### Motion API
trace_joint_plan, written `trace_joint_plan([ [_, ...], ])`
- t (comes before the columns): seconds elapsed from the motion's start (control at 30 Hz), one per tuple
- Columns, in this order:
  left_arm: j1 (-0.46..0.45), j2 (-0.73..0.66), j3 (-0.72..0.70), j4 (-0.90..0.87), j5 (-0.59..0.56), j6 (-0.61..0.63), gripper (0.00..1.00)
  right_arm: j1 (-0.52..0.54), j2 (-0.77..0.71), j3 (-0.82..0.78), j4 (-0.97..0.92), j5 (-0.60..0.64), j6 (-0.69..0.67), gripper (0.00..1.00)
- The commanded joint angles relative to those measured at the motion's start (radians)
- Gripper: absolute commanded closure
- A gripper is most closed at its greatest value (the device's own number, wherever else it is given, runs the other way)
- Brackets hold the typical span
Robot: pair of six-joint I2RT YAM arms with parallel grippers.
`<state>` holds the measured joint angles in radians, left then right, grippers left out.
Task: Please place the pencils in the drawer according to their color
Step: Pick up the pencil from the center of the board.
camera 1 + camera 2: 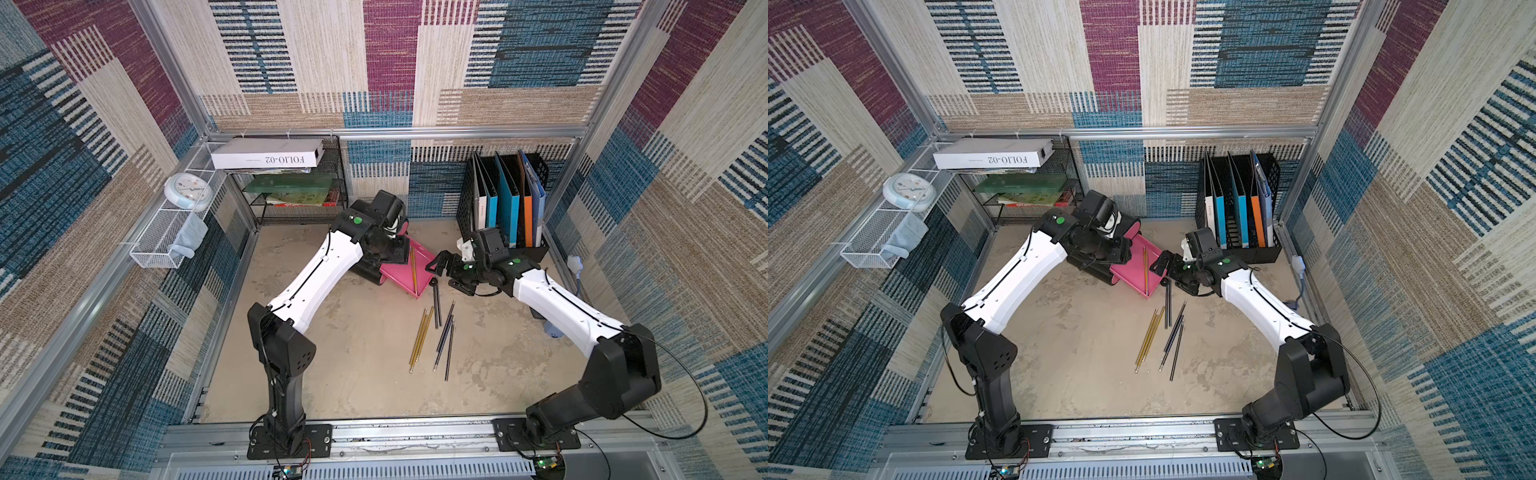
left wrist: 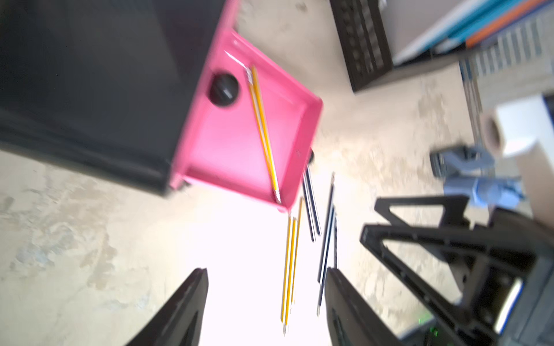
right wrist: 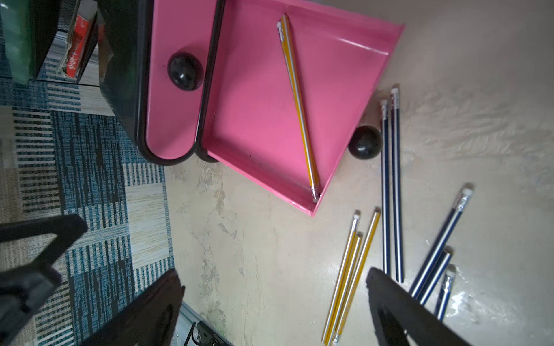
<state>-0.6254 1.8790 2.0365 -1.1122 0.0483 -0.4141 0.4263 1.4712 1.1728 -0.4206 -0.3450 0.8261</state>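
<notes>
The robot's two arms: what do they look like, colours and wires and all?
Both the left arm and right arm have black bases and joints, a white shell on the long middle link with a thin black cable along it, and a green round sticker near the wrist. The right gripper has black fingers with triangular cut-outs.

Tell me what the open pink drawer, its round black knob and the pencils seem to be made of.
Open pink drawer: probably moulded plastic, smooth semi-gloss; soft highlights run along its rounded walls.
Round black knob: glossy, likely plastic, though painted wood cannot be excluded; a faint sheen shows.
Pencils: striped lacquered shafts, presumably wood inside, with shiny metal-looking ferrules and pale erasers.
</notes>
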Motion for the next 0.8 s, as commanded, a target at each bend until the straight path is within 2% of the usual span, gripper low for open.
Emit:
trace_joint_plan([
  [0.0,-0.052,-0.072,-0.14,0.061,-0.049,-0.049,0.34,0.0,-0.083,-0.08,0.053,-0.022,0.013,0.0],
  [0.17,-0.134,-0.195,-0.442,0.199,-0.062,-0.132,0.34,-0.001,-0.231,-0.224,0.064,-0.003,0.037,0.0],
  [0.3,-0.188,-0.229,-0.605,0.267,-0.066,-0.159,0.34,-0.001,-0.345,-0.329,0.09,0.012,0.056,0.01],
  [0.47,-0.253,-0.182,-0.672,0.311,-0.066,-0.148,0.35,-0.001,-0.41,-0.393,0.083,0.011,0.058,0.01],
  [0.77,-0.299,-0.052,-0.672,0.341,-0.075,-0.108,0.38,-0.002,-0.437,-0.428,0.053,0.015,0.046,0.0],
])
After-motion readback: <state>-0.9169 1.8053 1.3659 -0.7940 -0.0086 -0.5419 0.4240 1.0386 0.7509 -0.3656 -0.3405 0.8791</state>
